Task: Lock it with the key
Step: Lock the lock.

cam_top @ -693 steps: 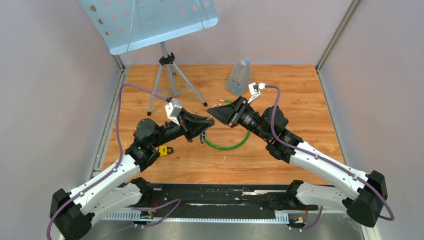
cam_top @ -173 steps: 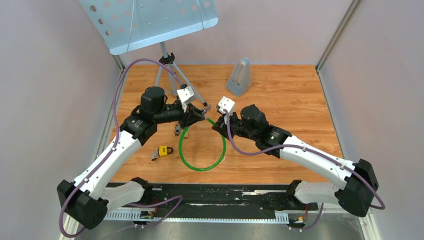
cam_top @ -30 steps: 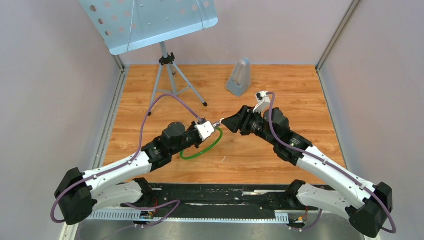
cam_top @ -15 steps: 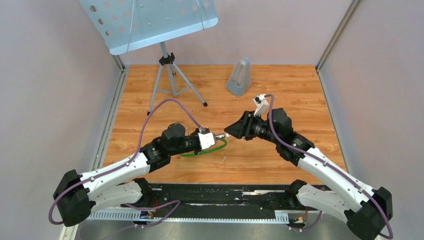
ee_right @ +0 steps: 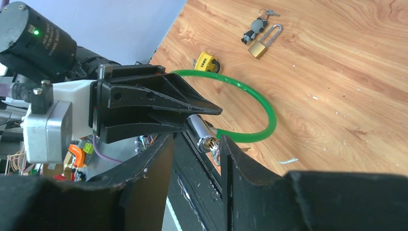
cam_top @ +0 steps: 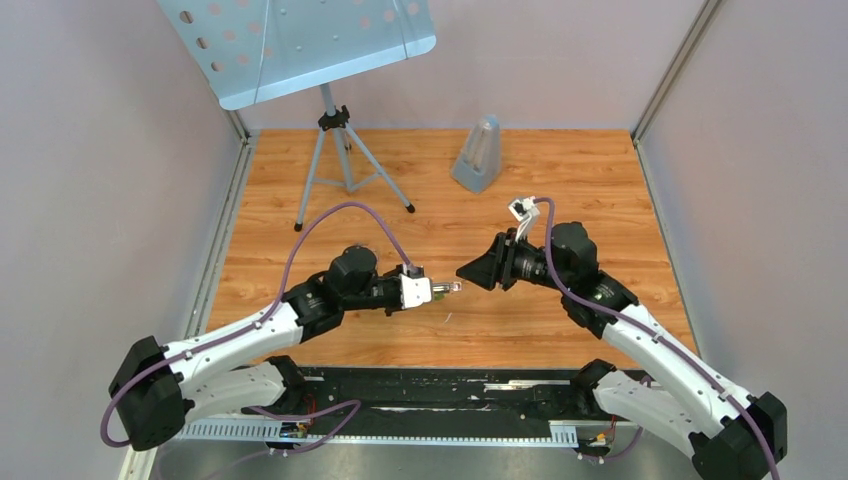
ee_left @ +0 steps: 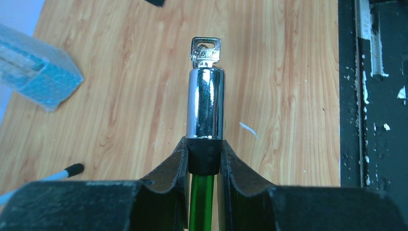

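Observation:
A green cable lock [ee_right: 257,98] ends in a chrome cylinder [ee_left: 205,103] with a silver key [ee_left: 206,50] in its end. My left gripper [ee_left: 204,151] is shut on the black collar behind the cylinder and holds it level above the table, also seen from the top [cam_top: 425,291]. My right gripper [ee_right: 195,144] is open. The key [ee_right: 215,153] sits just ahead of its tips, close to the right-hand finger and ungripped. From the top, the right gripper [cam_top: 468,273] is slightly right of the key [cam_top: 455,288].
A yellow padlock [ee_right: 208,62] and a brass padlock with keys [ee_right: 263,41] lie on the wood beyond the cable. A music stand on a tripod [cam_top: 340,150] and a grey metronome [cam_top: 478,155] stand at the back. A black rail [cam_top: 450,390] runs along the near edge.
My left gripper has lowered the lock cylinder and levelled it. My right gripper has followed down and right, and now stands slightly off the key.

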You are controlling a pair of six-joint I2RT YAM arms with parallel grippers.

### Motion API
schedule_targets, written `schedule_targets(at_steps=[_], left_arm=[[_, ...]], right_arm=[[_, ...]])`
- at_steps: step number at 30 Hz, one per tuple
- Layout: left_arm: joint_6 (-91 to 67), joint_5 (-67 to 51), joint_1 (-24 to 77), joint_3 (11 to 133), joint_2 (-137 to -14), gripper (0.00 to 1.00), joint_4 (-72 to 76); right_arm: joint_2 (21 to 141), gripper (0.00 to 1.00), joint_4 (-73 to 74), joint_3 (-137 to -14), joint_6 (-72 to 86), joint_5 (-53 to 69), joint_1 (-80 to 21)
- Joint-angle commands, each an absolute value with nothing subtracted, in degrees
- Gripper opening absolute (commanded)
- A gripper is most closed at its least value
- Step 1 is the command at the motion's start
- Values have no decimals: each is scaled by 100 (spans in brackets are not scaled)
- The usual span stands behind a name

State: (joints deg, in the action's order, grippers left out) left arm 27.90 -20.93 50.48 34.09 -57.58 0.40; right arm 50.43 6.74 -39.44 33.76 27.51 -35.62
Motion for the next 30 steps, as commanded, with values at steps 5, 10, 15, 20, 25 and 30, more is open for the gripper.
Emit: schedule_targets(at_steps=[5, 10, 15, 20, 25, 30], left_arm=[[2672, -3090, 4380, 3571, -5895, 0, -598], [2455, -3526, 3982, 3583, -5900, 0, -496], [2420, -3814, 3717, 3653, -5986, 0, -503], [2456, -4016, 3530, 3719, -6075, 0, -639], [2511, -4165, 3411, 3774, -6179, 0, -683], [2541, -4272, 3286, 3779, -6257, 0, -672]], right_arm=[[5160, 45, 606, -3885, 3033, 3571, -3168], [5505, 45, 545, -3885, 2897, 3821, -3155], [5886, 35, 194, -3912, 2699, 4085, -3155], [6288, 31, -242, -4174, 2565, 4211, -3155], [6660, 30, -449, -4431, 2421, 4323, -3155], [6832, 32, -621, -4597, 2339, 4566, -3155]])
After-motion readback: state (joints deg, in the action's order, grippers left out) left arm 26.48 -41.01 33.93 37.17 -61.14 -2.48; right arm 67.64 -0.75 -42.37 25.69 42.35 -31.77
